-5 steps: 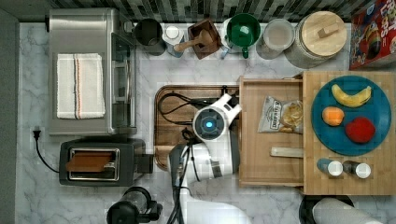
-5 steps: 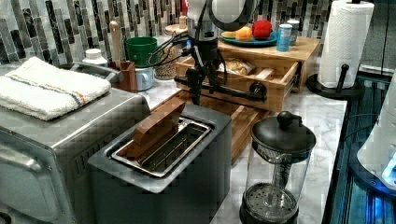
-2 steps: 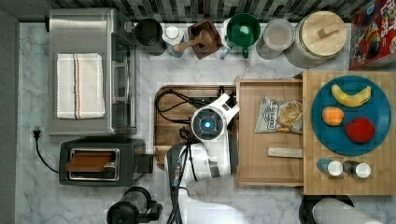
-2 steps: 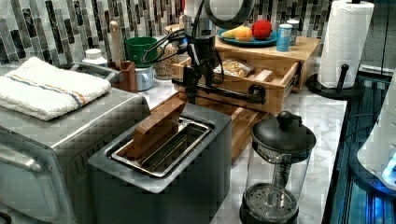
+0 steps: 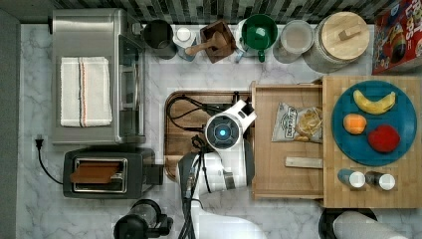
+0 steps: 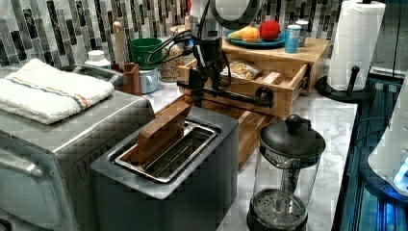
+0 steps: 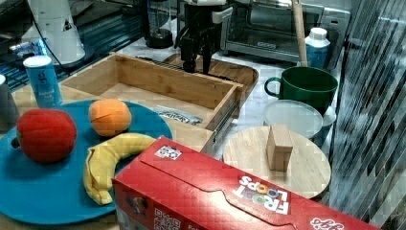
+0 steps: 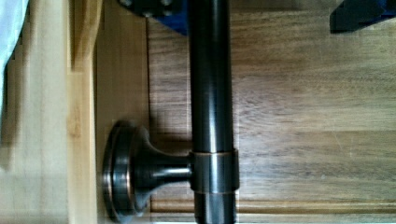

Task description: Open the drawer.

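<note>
In the top view, going left to right: a toaster oven [image 5: 94, 74] with a folded towel on it stands at the far left of the marble worktop [image 5: 214, 74], a toaster [image 5: 107, 172] nearer; then a dark brown tray [image 5: 181, 129]; then the pincer [image 6: 204, 86] at the handle; then the drawer [image 5: 288, 174], drawn well out leftward from under the bamboo cabinet top [image 5: 370, 191] that carries a blue plate [image 5: 405, 119] of fruit.

The drawer already stands open far enough to show a bag of snacks [image 5: 298, 123] and a small wooden block [image 5: 303, 162] lying inside, so I judge the task nearly or wholly done.

The handle [image 8: 211, 107] is a long dark metal bar held off the front panel by round posts; in the wrist view the bar runs between the two fingertips [image 8: 159, 7], which are set apart on either side of it, seemingly not pressing, so the pincer looks wide around the bar, not clamped.

As to handling: the drawer is stiff wood on side rails [image 7: 225, 120], lightly loaded, so it should slide with modest force; the bar is rigid, smooth and probably slick, so best taken mid-length, between the posts, and pulled square to the front to avoid skewing it on the rails.
</note>
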